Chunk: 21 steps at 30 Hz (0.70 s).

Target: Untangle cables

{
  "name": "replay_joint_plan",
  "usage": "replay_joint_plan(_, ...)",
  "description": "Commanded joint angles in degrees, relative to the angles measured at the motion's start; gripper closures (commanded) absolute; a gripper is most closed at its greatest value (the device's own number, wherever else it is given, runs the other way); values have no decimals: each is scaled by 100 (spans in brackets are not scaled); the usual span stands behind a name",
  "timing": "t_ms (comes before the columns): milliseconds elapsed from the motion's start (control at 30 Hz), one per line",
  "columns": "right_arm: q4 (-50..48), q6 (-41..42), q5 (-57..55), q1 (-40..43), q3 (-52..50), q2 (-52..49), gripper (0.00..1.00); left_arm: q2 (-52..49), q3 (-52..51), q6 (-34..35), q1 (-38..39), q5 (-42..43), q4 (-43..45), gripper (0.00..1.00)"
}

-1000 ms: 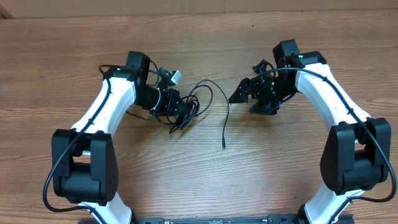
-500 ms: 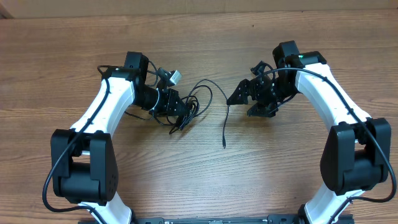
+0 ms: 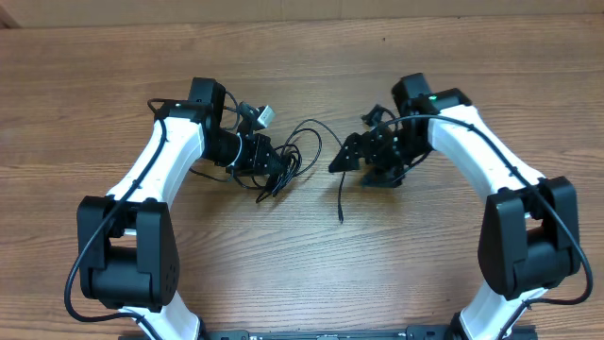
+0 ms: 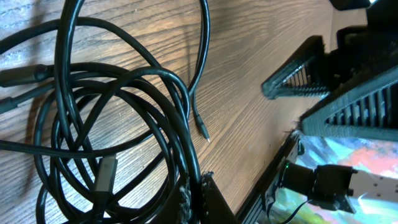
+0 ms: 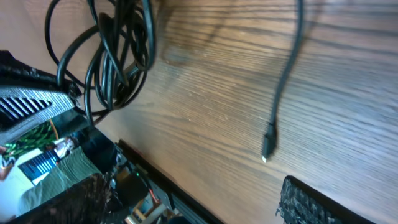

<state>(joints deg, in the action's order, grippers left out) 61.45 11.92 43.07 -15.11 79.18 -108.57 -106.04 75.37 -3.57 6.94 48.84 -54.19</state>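
The cables (image 3: 293, 156) are thin black cords bunched in loose loops on the wooden table, with one free end trailing down to a small plug (image 3: 340, 219). My left gripper (image 3: 274, 178) is shut on the bundle's lower left edge; the left wrist view shows the coils (image 4: 118, 124) pinched between its fingers (image 4: 198, 198). My right gripper (image 3: 351, 162) is open and empty, just right of the loops and above the trailing strand. The right wrist view shows the bundle (image 5: 118, 56) off to the left and the plug end (image 5: 268, 146) ahead of its spread fingers.
A small white and grey part of the left gripper shows just above the bundle. Bare wood table (image 3: 311, 274) lies in front of and behind both arms.
My right arm has moved left toward the cable bundle, its open gripper now close to the loops. The left arm and cables have stayed put.
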Motion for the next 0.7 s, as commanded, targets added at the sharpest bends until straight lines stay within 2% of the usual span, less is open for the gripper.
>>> replay_joint_plan(0, -356, 750, 70, -232, -144, 131, 14, 111, 118, 175, -109, 15, 22, 96)
replay_joint_plan(233, -1294, 1814, 52, -629, -210, 120, 31, 111, 118, 297, -444, 210, -26, 96)
replay_joint_plan(367, -1725, 2385, 50, -702, -210, 120, 37, 111, 118, 358, -715, 422, -90, 96)
replay_joint_plan(533, -1985, 2747, -70, -706, -210, 120, 46, 111, 118, 348, -986, 546, -249, 96)
replay_joint_plan(667, -1982, 2879, -310, -706, -210, 120, 56, 111, 118, -59, -1021, 1073, -328, 96)
